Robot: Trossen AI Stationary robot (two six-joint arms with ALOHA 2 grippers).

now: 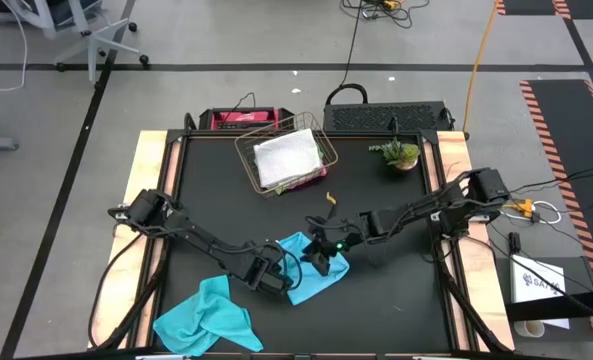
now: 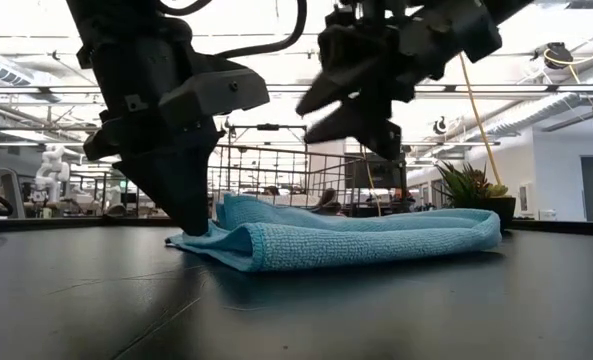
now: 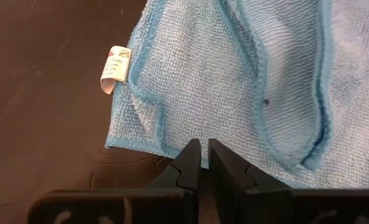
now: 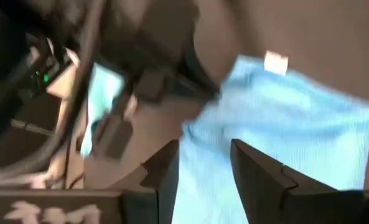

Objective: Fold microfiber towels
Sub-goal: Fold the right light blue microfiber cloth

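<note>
A turquoise towel [image 1: 314, 282] lies folded over on the black table, its fold showing thick in the low view [image 2: 356, 240]. My left gripper [image 3: 203, 152] is shut, and its tips are down on the towel's edge, near the corner with the white label [image 3: 116, 70]. My right gripper [image 4: 203, 165] is open and hangs above the towel [image 4: 284, 124] with nothing between its fingers; the low view shows it [image 2: 371, 130] clear of the cloth. A second turquoise towel [image 1: 206, 320] lies crumpled near the front left. My left gripper presses its shut fingertips [image 2: 191, 222] down on the folded towel's edge [image 3: 200, 132], a little way from the labelled corner. The fingers come from above, slanting steeply down. The towel lies flat on the table under them.
A copper wire basket [image 1: 319, 135] at the far middle holds a light folded towel [image 1: 281, 158] on top of others. A small potted plant [image 1: 400, 155] stands at the far right. Pale wooden borders [image 1: 154, 180] run along both sides of the table.
</note>
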